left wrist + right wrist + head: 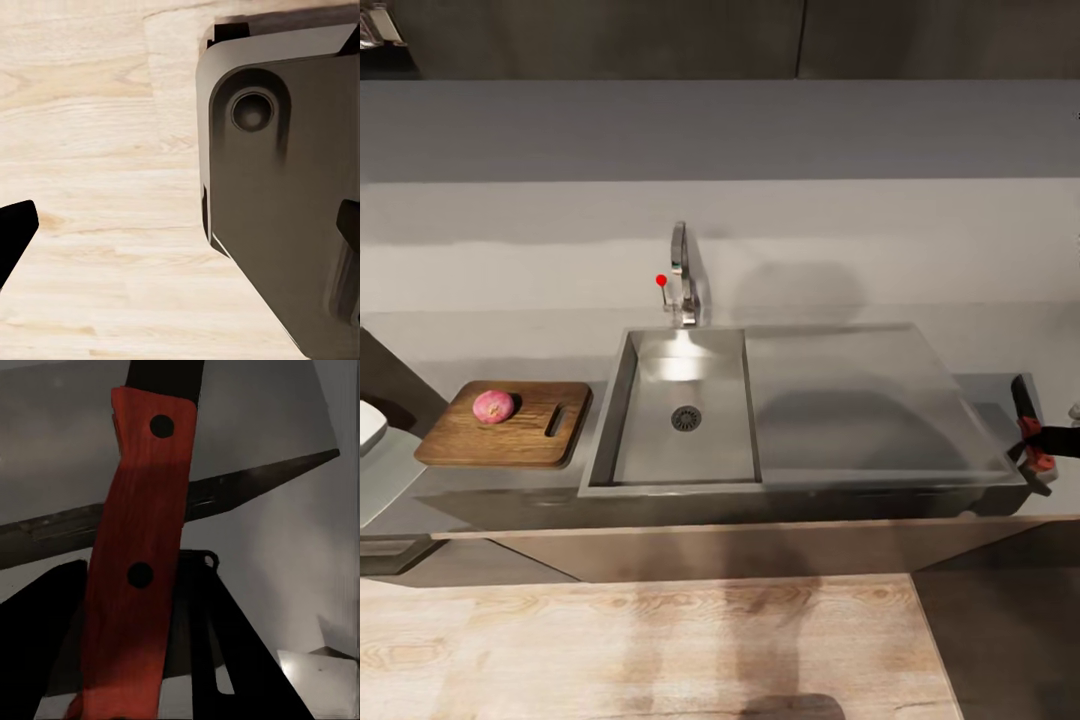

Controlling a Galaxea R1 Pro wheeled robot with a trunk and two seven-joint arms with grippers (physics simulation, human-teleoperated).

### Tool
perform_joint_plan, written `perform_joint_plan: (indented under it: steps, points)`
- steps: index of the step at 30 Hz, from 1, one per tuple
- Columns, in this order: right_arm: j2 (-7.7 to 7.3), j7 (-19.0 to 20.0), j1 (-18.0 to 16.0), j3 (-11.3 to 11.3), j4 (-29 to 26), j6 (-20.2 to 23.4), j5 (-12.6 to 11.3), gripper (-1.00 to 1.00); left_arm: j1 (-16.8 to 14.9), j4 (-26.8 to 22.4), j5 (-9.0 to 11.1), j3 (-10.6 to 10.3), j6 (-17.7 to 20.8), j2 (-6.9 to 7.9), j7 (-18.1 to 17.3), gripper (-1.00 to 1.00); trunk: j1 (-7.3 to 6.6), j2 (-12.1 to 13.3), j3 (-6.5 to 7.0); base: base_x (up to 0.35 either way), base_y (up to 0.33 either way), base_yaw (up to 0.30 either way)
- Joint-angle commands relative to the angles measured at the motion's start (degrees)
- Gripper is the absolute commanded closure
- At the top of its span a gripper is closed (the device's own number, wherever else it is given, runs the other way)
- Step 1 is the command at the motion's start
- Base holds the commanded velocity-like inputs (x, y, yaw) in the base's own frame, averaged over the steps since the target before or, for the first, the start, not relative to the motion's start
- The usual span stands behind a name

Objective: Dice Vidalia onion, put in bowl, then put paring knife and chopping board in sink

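The rectangular stainless-steel sink (685, 410) with its round drain sits in the long grey worktop (760, 250). Left of the sink lies the brown wooden chopping board (505, 425), and the pinkish round onion (493, 406) rests on it. Beyond the board's left end, a white bowl (368, 425) shows partly. At the drainboard's right end, the right gripper (1040, 445) has its jaws pinching the red-handled, dark-bladed paring knife (135, 562). The left jaws stand wide open and empty above the pale wooden floor (97, 150).

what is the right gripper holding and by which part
The right gripper holds the knife by its red handle; the dark blade sticks out beyond it.
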Motion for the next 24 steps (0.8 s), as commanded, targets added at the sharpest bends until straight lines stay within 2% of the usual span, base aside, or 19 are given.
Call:
perform_joint_plan:
  steps: [1,14,17,19,24]
  points:
    - [-0.02,0.2,0.0,-0.5,-0.1,0.3,0.5,1.00,-0.1,0.1,0.2,-0.5,0.0,-0.02,0.1,-1.00,0.03,-0.1,0.01,0.000,0.000,0.000]
    - [-0.02,-0.3,0.0,-0.6,-1.1,0.3,0.7,1.00,-0.1,-0.1,0.1,-0.3,-1.1,-0.20,-0.2,-1.00,0.03,-0.1,1.18,0.000,0.000,0.000]
    - [-0.02,-0.3,0.0,-0.6,-1.2,0.3,0.7,1.00,-0.1,-0.1,0.1,-0.3,-4.0,-0.13,-0.2,-1.00,0.03,-0.1,1.45,0.000,0.000,0.000]
    - [-0.02,-0.3,0.0,-0.6,-1.3,0.3,0.7,1.00,-0.1,-0.1,0.1,-0.3,-8.1,-0.08,0.0,-1.00,0.03,-0.1,1.63,0.000,0.000,0.000]
    - [-0.02,-0.3,0.0,-0.8,-1.6,0.3,0.7,1.00,-0.1,-0.1,0.2,-0.3,-10.2,0.02,-0.1,-1.00,0.03,-0.1,2.09,0.000,0.000,0.000]
